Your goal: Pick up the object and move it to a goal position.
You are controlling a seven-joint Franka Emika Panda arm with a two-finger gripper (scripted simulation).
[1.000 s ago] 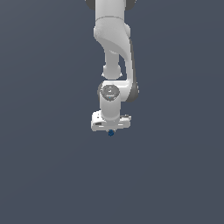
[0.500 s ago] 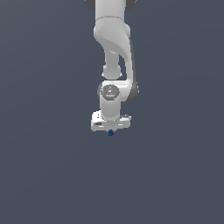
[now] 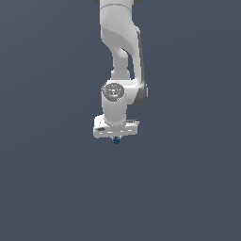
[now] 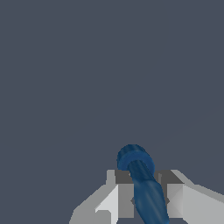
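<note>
The object (image 4: 142, 183), a tiny dark blue piece with a thin shaft and a thicker ribbed end, sits between our fingers (image 4: 124, 197), and we judge the gripper (image 3: 116, 137) pinched on its shaft. In the wrist view the ribbed end pokes out past the fingertips, so the grip falls on the slimmer part, probably because flat pads seat better there than on the ribs. In the exterior view only a blue speck shows below the white hand, which points straight down under the arm (image 3: 120, 56). We see no goal marker, so we cannot say how much travel remains.
</note>
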